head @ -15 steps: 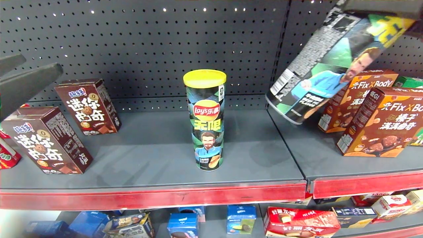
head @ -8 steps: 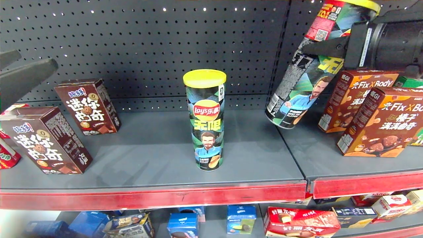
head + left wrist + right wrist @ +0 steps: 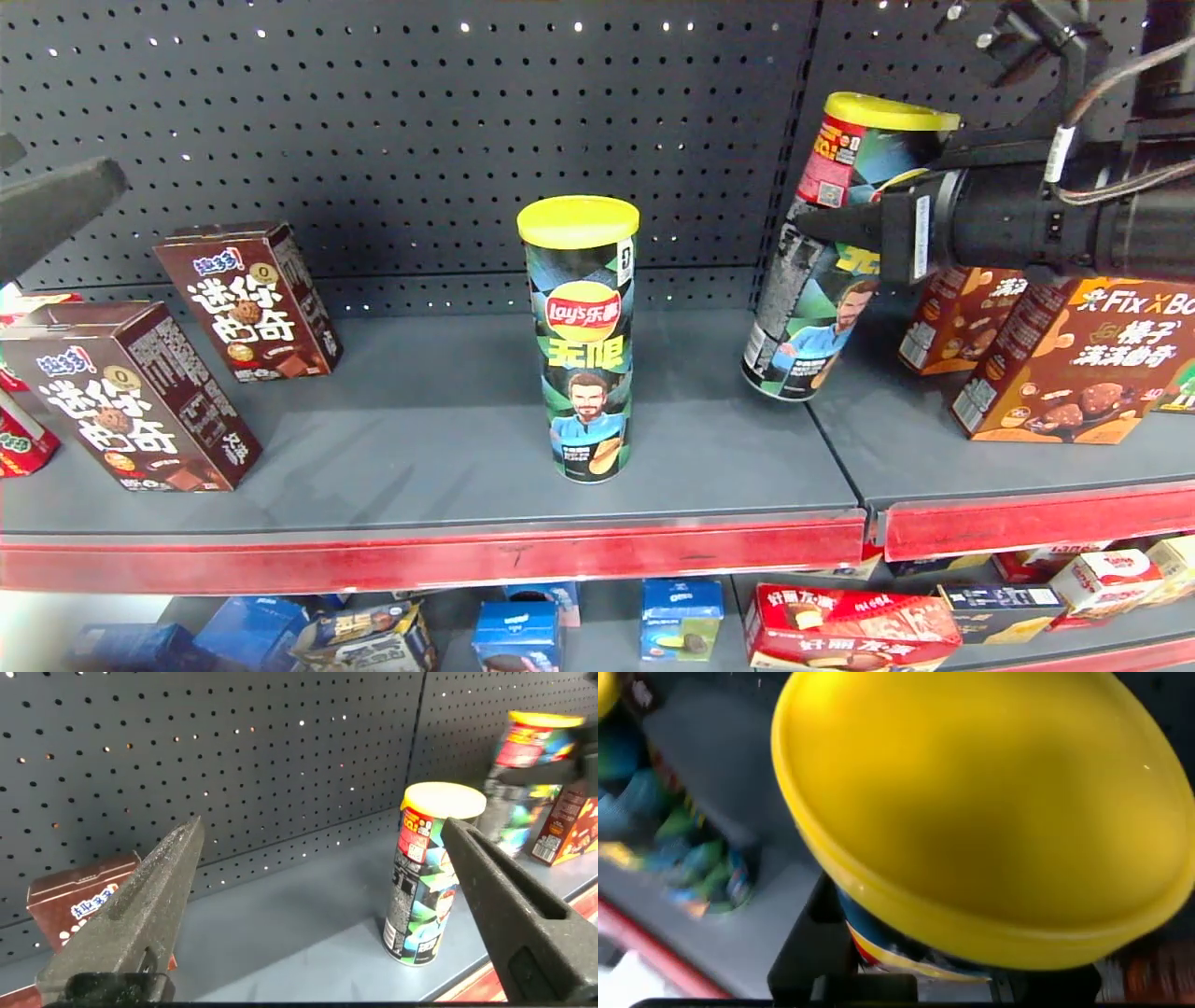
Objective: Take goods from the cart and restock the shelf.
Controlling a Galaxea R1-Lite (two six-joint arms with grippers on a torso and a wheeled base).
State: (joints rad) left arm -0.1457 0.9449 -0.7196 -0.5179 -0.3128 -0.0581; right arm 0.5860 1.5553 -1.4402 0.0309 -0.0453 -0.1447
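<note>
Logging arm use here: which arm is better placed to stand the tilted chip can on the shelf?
Right. The right gripper holds the tilted can low over the shelf, beside the standing can; the left gripper hangs open and empty.

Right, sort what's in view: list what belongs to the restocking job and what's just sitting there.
Job in hand:
- held chip can, tilted, in the right gripper
- upright chip can standing on the shelf
- left gripper, open and empty

Just sitting there:
- brown cookie boxes
- orange snack boxes
- lower-shelf boxes
</note>
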